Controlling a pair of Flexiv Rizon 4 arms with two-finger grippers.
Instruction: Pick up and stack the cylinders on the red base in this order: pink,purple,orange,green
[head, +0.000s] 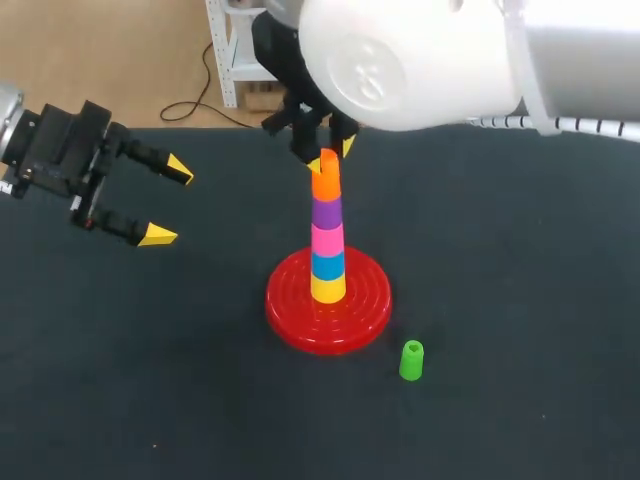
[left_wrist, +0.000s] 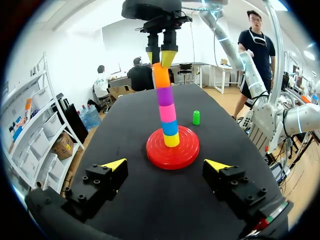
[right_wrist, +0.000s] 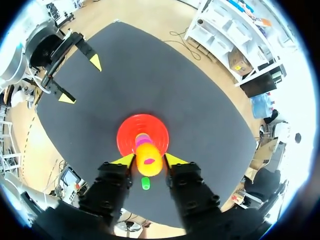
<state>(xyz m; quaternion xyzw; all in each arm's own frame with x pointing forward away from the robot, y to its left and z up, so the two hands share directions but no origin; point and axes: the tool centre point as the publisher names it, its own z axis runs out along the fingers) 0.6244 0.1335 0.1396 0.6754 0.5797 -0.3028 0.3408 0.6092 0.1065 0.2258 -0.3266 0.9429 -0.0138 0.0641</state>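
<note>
On the red base (head: 290, 312) stands a tower: yellow, blue, pink (head: 327, 240), purple (head: 327, 212), with the orange cylinder (head: 326, 184) on top. My right gripper (head: 331, 152) hangs straight over the tower. In the right wrist view its fingertips (right_wrist: 127, 160) flank the orange cylinder's (right_wrist: 149, 159) top closely, jaws slightly apart, open. The green cylinder (head: 411, 360) stands upright on the table just right of the base's front. My left gripper (head: 168, 202) hovers open and empty at the table's left, pointing at the tower (left_wrist: 165, 96).
The table is a dark mat (head: 520, 300). Behind the tower, my right arm's big white housing (head: 410, 60) hangs over the back middle and right.
</note>
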